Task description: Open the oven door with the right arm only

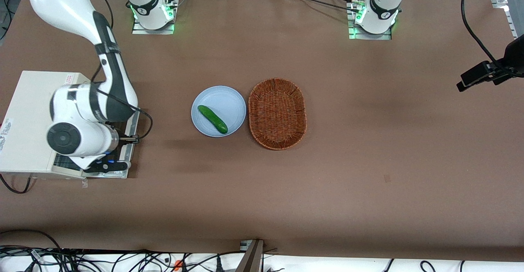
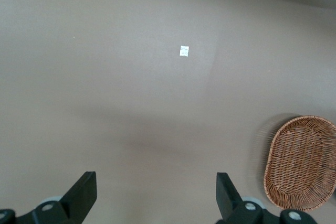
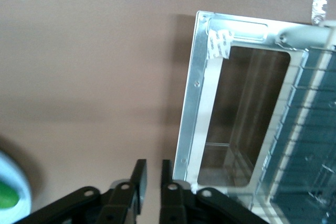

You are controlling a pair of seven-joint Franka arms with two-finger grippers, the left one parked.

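the oven door (image 3: 202,106) lies folded down flat at the worktop's working-arm end; the gripper (image 3: 150,174) hovers at its outer edge, jaws nearly pressed together, holding nothing.

You've got a shiny silver metal-framed oven door (image 3: 197,103) with a see-through glass pane, lying open on the matt brown table cover (image 1: 368,161). The small black gripper (image 3: 150,174) by its edge looks like matt plastic, fingers nearly touching. Near it: glossy pale-blue plate (image 1: 229,100), rough woven wicker basket (image 1: 277,113).
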